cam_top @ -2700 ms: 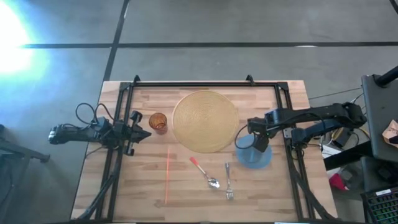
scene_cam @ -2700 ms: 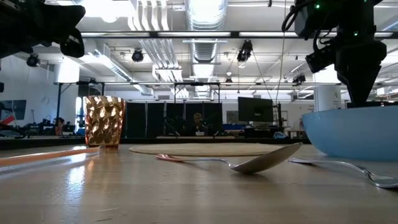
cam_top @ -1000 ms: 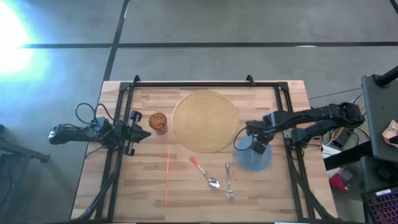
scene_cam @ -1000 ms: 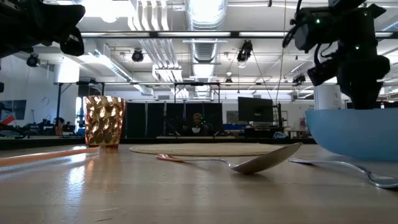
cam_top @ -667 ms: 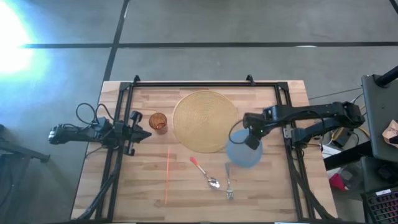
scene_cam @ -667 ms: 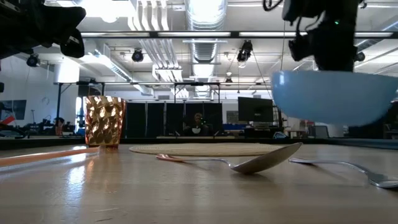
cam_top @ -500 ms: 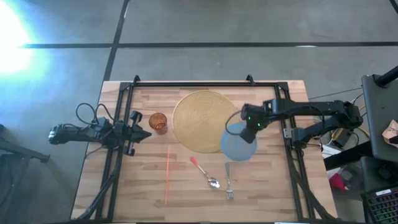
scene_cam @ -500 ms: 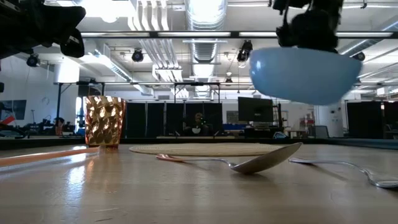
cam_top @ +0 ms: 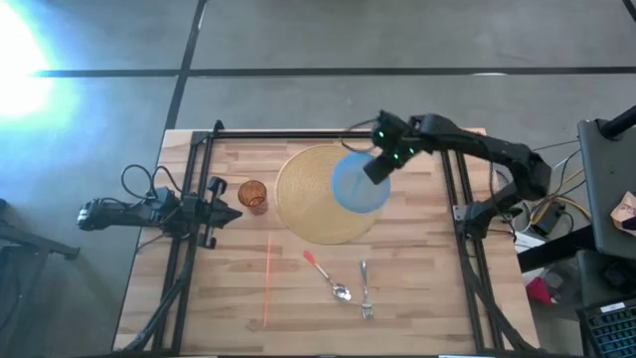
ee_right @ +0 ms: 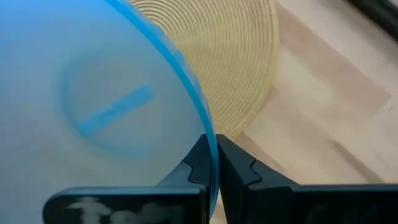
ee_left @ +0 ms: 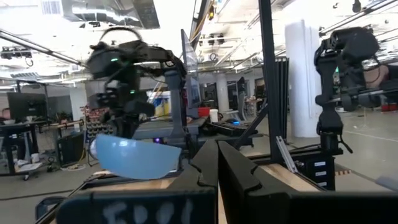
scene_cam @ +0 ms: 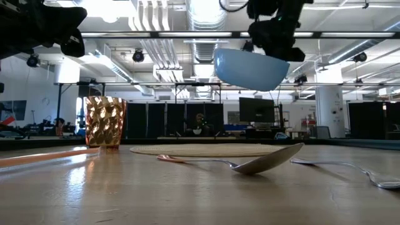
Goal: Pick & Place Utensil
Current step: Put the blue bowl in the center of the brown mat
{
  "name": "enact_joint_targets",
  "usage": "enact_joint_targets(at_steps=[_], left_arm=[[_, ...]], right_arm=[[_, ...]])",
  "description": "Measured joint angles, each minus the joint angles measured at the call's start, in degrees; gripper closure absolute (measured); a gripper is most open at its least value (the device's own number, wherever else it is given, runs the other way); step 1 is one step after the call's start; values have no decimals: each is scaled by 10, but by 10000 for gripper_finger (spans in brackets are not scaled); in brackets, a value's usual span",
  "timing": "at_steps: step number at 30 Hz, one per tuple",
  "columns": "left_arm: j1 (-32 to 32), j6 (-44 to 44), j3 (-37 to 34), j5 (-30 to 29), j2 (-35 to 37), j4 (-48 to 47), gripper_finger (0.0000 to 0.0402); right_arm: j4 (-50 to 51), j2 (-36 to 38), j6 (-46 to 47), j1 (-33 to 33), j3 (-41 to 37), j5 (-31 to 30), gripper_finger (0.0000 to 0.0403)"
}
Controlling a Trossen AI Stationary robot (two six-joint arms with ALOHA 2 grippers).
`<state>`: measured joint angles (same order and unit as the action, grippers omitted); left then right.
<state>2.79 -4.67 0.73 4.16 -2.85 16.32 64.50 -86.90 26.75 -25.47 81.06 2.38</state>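
Blue bowl (cam_top: 359,183), pinched only at its rim by the right gripper (cam_top: 379,167) above the woven placemat (cam_top: 310,204) at upper centre of the high view, may slip and fall, while the spoon (cam_top: 327,276) and fork (cam_top: 365,289) lie untouched at lower centre and the left gripper (cam_top: 231,214) waits pressed together at left.

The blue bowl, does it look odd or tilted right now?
Yes. The blue bowl hangs in the air above the round woven mat, pinched by its rim in the shut right gripper, and it tilts to one side instead of sitting level. Nothing is spilled. The spoon and fork lie untouched on the table.
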Motion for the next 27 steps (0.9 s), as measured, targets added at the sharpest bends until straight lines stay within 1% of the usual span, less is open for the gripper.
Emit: enact_joint_targets(at_steps=[3, 9, 13, 20, 27], left_arm=[[0, 0, 0, 0, 0, 0, 399], [0, 1, 0, 1, 0, 0, 399], [0, 1, 0, 1, 0, 0, 399], [0, 1, 0, 2, 0, 0, 399], [0, 2, 0, 2, 0, -1, 399]], right_arm=[[34, -53, -7, -34, 37, 36, 392], [90, -157, -28, -66, 105, 37, 390], [92, -209, -41, -66, 140, 41, 390], [91, -271, -47, -50, 190, 42, 390], [68, -312, -63, -25, 199, 42, 390]])
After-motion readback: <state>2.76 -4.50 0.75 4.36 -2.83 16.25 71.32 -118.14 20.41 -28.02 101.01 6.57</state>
